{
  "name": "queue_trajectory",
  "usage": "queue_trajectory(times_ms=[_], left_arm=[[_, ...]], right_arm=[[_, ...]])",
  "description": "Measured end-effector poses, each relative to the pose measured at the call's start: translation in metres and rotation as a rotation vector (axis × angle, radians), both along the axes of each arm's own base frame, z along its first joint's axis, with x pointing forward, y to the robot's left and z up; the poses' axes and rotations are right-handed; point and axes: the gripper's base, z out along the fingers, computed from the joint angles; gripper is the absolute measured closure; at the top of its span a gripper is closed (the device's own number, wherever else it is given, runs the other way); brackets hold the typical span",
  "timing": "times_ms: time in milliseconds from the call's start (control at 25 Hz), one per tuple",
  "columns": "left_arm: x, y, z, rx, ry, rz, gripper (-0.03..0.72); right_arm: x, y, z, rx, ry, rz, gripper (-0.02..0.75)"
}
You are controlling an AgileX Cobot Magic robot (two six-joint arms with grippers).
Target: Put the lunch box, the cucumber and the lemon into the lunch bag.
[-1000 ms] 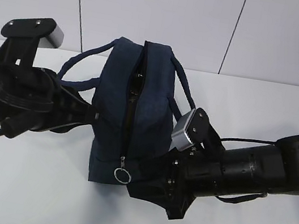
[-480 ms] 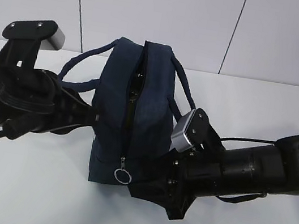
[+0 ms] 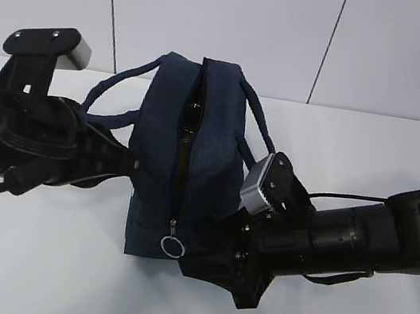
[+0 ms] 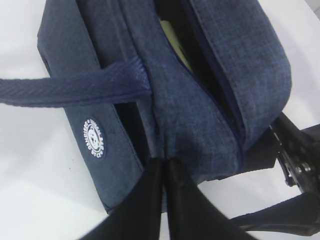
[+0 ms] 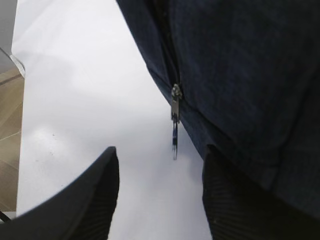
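Note:
The navy lunch bag (image 3: 211, 149) stands mid-table with its top zipper open. Its silver ring pull (image 3: 171, 245) hangs at the near end. My left gripper (image 4: 164, 164) is shut, pinching the bag's fabric beside the opening, near the white emblem (image 4: 94, 138). A pale green sliver, the lunch box lid (image 4: 172, 40), shows inside the opening. My right gripper (image 5: 160, 162) is open at the bag's near end, with the zipper pull (image 5: 175, 107) and its ring just ahead between the fingers, not touched. The cucumber and the lemon are hidden.
The bag's two loop handles (image 3: 109, 88) hang out to either side. One strap (image 4: 75, 90) crosses the left wrist view. The white table (image 3: 373, 144) ends near a grey panel wall behind. The table's edge and floor (image 5: 10, 125) show at the left of the right wrist view.

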Motion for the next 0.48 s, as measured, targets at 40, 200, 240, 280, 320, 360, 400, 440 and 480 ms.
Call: queue_trajectory(times_ms=[40,200,240,280,320,360,400,440,480], left_arm=[[0.000,0.000,0.000,0.000,-0.001,0.001,0.697],[0.000,0.000,0.000,0.001,-0.003,0.000,0.697],[0.000,0.000,0.000,0.001,-0.003,0.000,0.697],[0.000,0.000,0.000,0.002,-0.005,0.000,0.697],[0.000,0.000,0.000,0.002,-0.005,0.000,0.697],[0.000,0.000,0.000,0.002,-0.005,0.000,0.697],[0.000,0.000,0.000,0.002,-0.005,0.000,0.697],[0.000,0.000,0.000,0.002,-0.005,0.000,0.697],[0.000,0.000,0.000,0.002,-0.005,0.000,0.697]], right_arm=[[0.000,0.000,0.000,0.000,-0.002,0.001,0.349],[0.001,0.001,-0.002,-0.002,-0.011,0.011,0.349],[0.002,0.002,-0.004,-0.002,-0.012,0.014,0.349],[0.004,0.004,-0.006,-0.002,-0.011,0.018,0.349],[0.004,0.006,-0.008,-0.001,-0.008,0.024,0.349],[0.005,0.009,-0.008,0.004,-0.009,0.034,0.349],[0.005,0.011,-0.008,0.005,-0.012,0.040,0.349],[0.006,0.013,-0.008,0.008,-0.017,0.045,0.349],[0.007,0.015,-0.007,0.011,-0.022,0.050,0.349]])
